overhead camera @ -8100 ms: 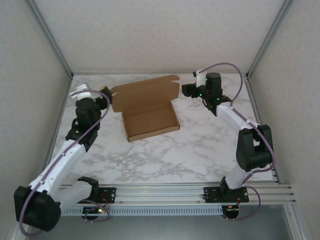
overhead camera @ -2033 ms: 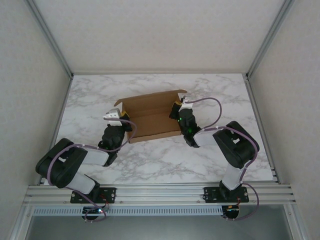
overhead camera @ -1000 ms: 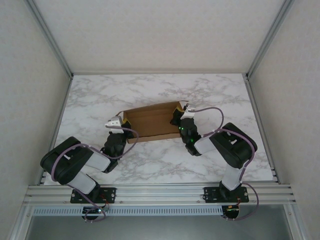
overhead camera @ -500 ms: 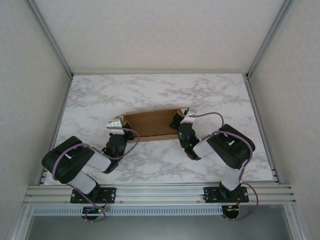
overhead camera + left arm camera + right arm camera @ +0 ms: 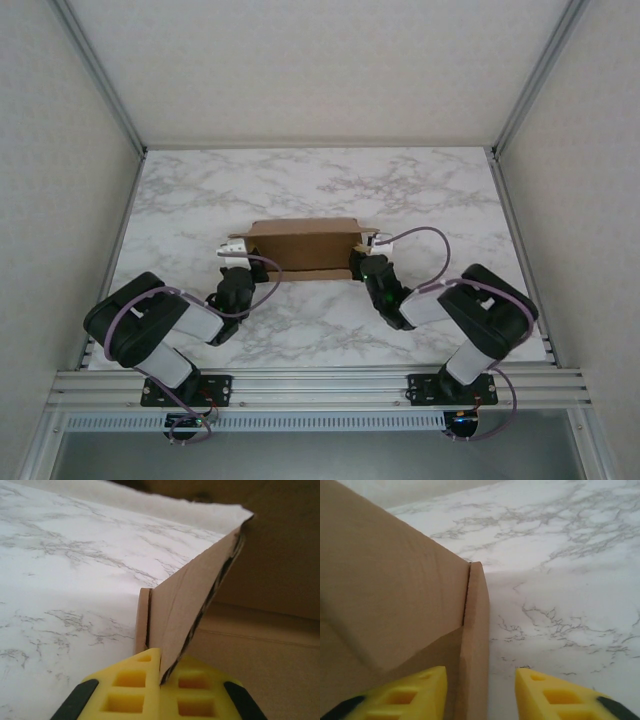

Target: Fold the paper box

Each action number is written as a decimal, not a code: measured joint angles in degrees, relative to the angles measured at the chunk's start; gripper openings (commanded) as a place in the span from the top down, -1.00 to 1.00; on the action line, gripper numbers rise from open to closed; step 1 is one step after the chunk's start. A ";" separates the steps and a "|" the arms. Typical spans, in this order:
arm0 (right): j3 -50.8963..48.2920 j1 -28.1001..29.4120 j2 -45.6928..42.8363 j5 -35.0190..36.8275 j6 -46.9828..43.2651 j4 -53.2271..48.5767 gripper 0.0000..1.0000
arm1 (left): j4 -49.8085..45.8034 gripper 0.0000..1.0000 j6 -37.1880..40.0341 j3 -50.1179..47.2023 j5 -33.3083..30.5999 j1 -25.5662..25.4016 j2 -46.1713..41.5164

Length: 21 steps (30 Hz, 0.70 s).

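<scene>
Lid has swung down over the tray since the earlier top view, where it lay open toward the back, and both arms have come in from the far sides to the box ends.

Left gripper (image 5: 161, 666): clamped on a cardboard side flap (image 5: 192, 600) at the left end, with the edge running up between the yellow pads (image 5: 131, 681). Right gripper (image 5: 480, 672): fingers apart, straddling the right side wall (image 5: 476, 630). There is a gap on the outer side, so it isn't pinching.

Paper box (image 5: 305, 245) sits mid-table between the two grippers, long side across. The lid panel is tilted forward and not flat yet. Marble table (image 5: 420, 190) lies beyond it.

Step, as judged: closing the lid, late in the fold. Next likely needs the lid pressed fully down and its end flaps guided inside the side walls. The right side probably lets go first. Risk: the left flap buckles if dragged while pinched.
</scene>
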 measured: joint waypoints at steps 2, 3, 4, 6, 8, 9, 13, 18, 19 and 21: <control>-1.22 0.00 -3.76 -1.05 -0.52 -1.31 0.09 | -0.39 1.00 0.17 0.22 -0.20 -0.15 0.00; -1.97 0.00 -6.12 -1.57 -0.76 -2.01 0.10 | -0.61 1.00 0.33 0.35 -0.20 -0.20 0.00; -2.84 0.00 -8.74 -1.95 -0.92 -2.69 0.11 | -0.74 1.00 0.50 0.44 -0.22 -0.26 0.00; -4.59 0.00 -14.08 -2.14 -1.11 -4.33 0.15 | -0.94 1.00 0.72 0.50 -0.24 -0.26 0.00; -6.62 0.00 -20.06 -2.36 -1.36 -5.75 0.23 | -1.05 1.00 0.81 0.59 -0.28 -0.26 0.00; -7.65 0.00 -23.50 -2.54 -1.57 -6.80 0.28 | -1.14 1.00 0.94 0.66 -0.35 -0.28 0.00; -9.25 0.00 -38.69 -3.15 -3.76 -14.47 0.41 | -1.46 1.00 1.20 0.98 -0.39 -0.44 0.04; 0.26 -0.35 -48.48 -5.66 -6.29 -30.16 0.68 | -2.47 1.00 1.81 1.84 -0.37 -0.63 0.11; 4.35 -0.50 -47.71 -6.84 -6.97 -32.68 0.74 | -2.60 1.00 1.88 2.03 -0.35 -0.63 0.15; 11.87 -0.55 -44.59 -9.44 -7.63 -36.54 0.86 | -2.86 0.93 2.05 2.38 -0.33 -0.63 0.31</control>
